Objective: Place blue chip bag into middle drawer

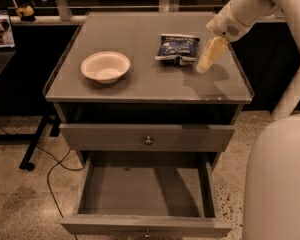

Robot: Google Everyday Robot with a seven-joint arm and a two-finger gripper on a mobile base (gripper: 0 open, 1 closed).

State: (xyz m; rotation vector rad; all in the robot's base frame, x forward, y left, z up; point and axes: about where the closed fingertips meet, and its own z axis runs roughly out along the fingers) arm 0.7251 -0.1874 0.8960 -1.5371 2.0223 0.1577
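Observation:
The blue chip bag [179, 49] lies flat on the grey cabinet top [155, 81], at the back right. My gripper [208, 58] hangs just right of the bag, low over the top, a small gap away from the bag's right edge and holding nothing that I can see. The middle drawer [145, 191] is pulled out wide open below, and its inside is bare. The uppermost knobbed drawer [148, 136] above it is closed.
A white bowl [105, 66] sits on the left of the cabinet top. My white arm [250, 6] comes in from the upper right, and my rounded body [280, 179] fills the lower right. A laptop [0, 34] and cables [50, 169] are at the left.

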